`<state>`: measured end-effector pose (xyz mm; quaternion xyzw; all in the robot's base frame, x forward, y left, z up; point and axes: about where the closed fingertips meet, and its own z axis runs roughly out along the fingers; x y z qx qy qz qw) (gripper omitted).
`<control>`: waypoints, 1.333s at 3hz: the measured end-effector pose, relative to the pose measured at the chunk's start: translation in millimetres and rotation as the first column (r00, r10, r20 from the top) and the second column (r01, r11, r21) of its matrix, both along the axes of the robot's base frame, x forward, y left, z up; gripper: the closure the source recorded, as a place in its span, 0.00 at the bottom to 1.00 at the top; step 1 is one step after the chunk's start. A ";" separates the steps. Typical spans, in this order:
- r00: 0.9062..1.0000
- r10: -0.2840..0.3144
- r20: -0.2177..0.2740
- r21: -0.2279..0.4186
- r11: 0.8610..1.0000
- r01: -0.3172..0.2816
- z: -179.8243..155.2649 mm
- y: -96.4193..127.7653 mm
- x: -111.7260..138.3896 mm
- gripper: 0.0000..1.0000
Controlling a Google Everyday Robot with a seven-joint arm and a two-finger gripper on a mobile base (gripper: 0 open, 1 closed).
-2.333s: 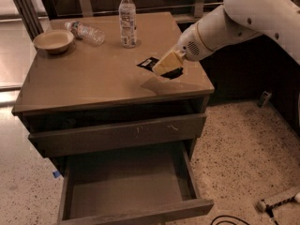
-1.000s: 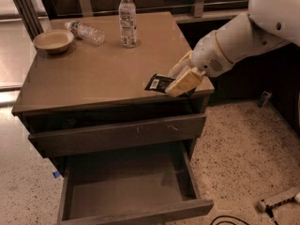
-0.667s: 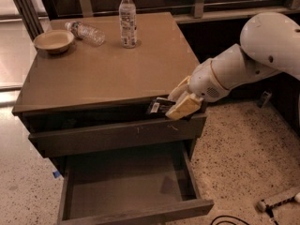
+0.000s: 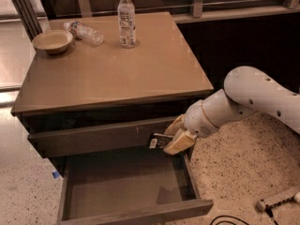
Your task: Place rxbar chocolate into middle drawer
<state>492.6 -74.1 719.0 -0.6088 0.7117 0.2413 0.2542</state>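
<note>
End effector (image 4: 175, 135) is lower than 0.7 s ago: it was level with the near right edge of the counter (image 4: 117, 74), and now sits below that edge, in front of the right end of the scratched upper drawer front (image 4: 93, 138). The rxbar chocolate (image 4: 158, 141) has come down with it.

Hard to see:
- Right end of the bar is buried between the tan fingers (image 4: 180, 143); only the left part shows.
- Lettering on the wrapper is unreadable. One white patch shows at the free end.
- Far strip of the middle drawer (image 4: 126, 184) floor is in shadow under the upper drawer.
- Near front of the drawer is partly cut by the bottom edge; white arm (image 4: 253, 95) runs out at the right edge.
- Whether the bar touches the upper drawer front: can't tell.

Bar pose: long axis runs left-right, roughly level, free end pointing left, flat face towards the camera. End effector is clamped on its right end. The bar hangs over the far right part of the pulled-out middle drawer, clear of the floor.

On the counter, far left: bowl (image 4: 52, 41), lying bottle (image 4: 85, 31), upright bottle (image 4: 126, 18).
</note>
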 end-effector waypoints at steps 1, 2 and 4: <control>1.000 0.004 0.002 -0.005 1.000 -0.004 -1.0 0.1 -0.2 1.00; 0.999 0.012 0.053 -0.004 1.000 -0.012 -22.4 3.7 4.0 1.00; 0.991 0.055 0.123 0.090 0.994 -0.066 -133.8 50.2 21.3 1.00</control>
